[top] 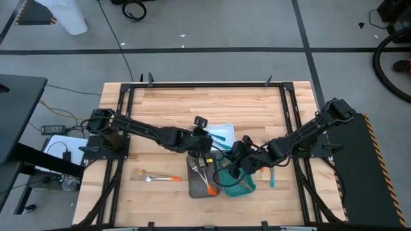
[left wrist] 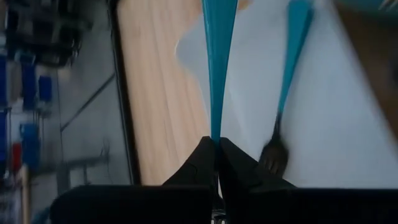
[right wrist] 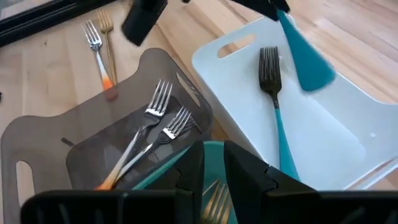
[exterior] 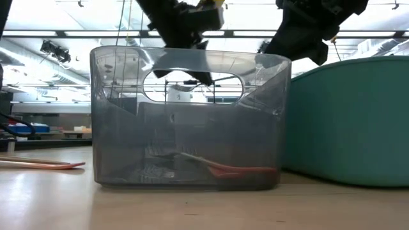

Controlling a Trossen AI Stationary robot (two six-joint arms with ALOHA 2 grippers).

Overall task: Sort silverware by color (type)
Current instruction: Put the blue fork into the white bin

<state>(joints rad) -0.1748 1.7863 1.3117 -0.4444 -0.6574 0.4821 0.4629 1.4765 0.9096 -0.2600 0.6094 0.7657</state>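
My left gripper (top: 204, 146) (left wrist: 217, 140) is shut on a teal-handled piece of silverware (left wrist: 219, 68) above the white tray (top: 225, 133). A teal-handled fork (right wrist: 275, 99) lies in that tray. My right gripper (top: 234, 163) (right wrist: 214, 149) is a little open and empty over the teal tray (top: 241, 183), where gold tines (right wrist: 216, 198) show. Two orange-handled forks (right wrist: 149, 127) lie in the grey tray (top: 200, 179). An orange-handled fork (top: 160, 178) and a gold one (right wrist: 107, 31) lie on the table to the left of the trays. Another teal piece (top: 271, 176) lies to the right of them. My left gripper pinches the teal piece between its two fingertips at the narrow end of the handle (left wrist: 217, 127). The fingers lie along it. The handle's wide end (right wrist: 308, 59) hangs clear above the white tray. Its head is hidden between the fingers.
The three trays stand close together near the table's front middle, and both arms meet over them. Bare wood (top: 212, 102) lies toward the far edge and to both sides.
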